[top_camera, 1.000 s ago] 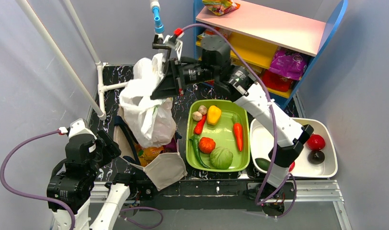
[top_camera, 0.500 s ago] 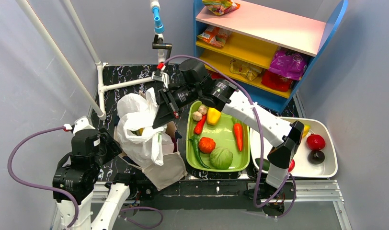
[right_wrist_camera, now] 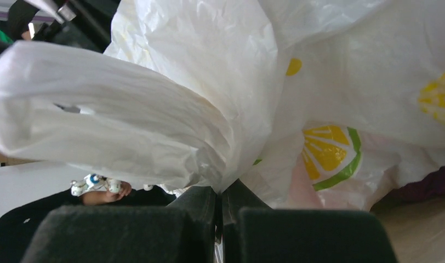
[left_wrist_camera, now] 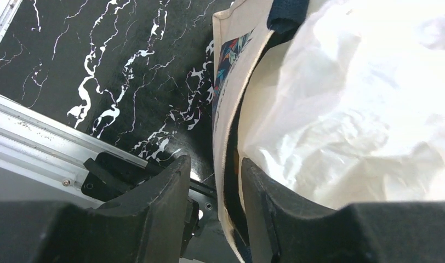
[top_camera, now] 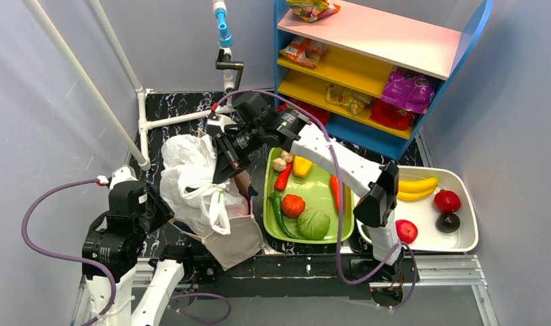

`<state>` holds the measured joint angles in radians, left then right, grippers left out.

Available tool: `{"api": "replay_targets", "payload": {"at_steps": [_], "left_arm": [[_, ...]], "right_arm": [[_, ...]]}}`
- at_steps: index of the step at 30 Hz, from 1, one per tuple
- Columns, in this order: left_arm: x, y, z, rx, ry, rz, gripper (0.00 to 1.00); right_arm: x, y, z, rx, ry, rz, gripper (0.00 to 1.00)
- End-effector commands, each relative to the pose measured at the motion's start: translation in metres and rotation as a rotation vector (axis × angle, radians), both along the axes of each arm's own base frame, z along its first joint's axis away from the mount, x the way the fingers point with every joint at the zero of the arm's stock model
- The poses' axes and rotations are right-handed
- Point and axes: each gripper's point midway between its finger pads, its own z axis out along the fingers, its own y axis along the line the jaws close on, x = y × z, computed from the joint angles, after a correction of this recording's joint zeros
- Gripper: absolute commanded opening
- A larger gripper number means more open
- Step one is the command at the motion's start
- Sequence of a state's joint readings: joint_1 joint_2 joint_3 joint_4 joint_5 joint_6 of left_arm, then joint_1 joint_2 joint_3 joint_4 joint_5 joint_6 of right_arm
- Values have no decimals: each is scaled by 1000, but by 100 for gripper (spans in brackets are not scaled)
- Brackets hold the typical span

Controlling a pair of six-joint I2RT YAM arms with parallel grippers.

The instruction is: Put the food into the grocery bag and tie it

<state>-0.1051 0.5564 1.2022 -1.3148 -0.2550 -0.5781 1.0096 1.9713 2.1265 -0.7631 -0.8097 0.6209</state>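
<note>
Right jaws are pinched tight on a fold of the white grocery bag (right_wrist_camera: 171, 126), which billows just above them. Left jaws stand partly open, with the cloth tote (left_wrist_camera: 227, 104) rim running between them, gripping nothing, well above the table (left_wrist_camera: 100, 66).

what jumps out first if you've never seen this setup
The crumpled white grocery bag at the table's left-middle draws the eye first, a fold of it pinched in the shut right gripper. Just right of it lies a green tray of bright vegetables. At the back right, a blue shelf holds snack packets, among them a purple packet.
</note>
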Motion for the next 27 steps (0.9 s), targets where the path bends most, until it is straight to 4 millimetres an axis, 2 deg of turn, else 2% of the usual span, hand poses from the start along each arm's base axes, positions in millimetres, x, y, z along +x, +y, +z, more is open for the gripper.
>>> {"api": "replay_targets", "payload": {"at_steps": [1,4,8,11,13,15,20,27], "left_arm": [[2,-3,9,-11,-26,-12,39],[4,-4,22,-4,-54,-36,39],[11,-17,44,-32,-125,-120,39],[21,-41,51,-103,-177,-245,44],[26,-66,51,-188,-192,-353,46],[29,-81,46,-256,-179,-405,46],[39,-102,38,-341,-177,-487,49],[51,-111,22,-369,-145,-527,51]], "right_arm": [[6,15,-3,-22,-60,-39,1],[12,20,-28,-87,-90,-61,1],[20,9,-73,-230,-157,-90,1],[27,-8,-112,-346,-219,-103,1],[33,-22,-131,-422,-267,-115,1],[38,-37,-146,-494,-311,-123,1],[38,-63,-164,-579,-393,-110,1],[11,-76,-181,-645,-489,1,1]]}}
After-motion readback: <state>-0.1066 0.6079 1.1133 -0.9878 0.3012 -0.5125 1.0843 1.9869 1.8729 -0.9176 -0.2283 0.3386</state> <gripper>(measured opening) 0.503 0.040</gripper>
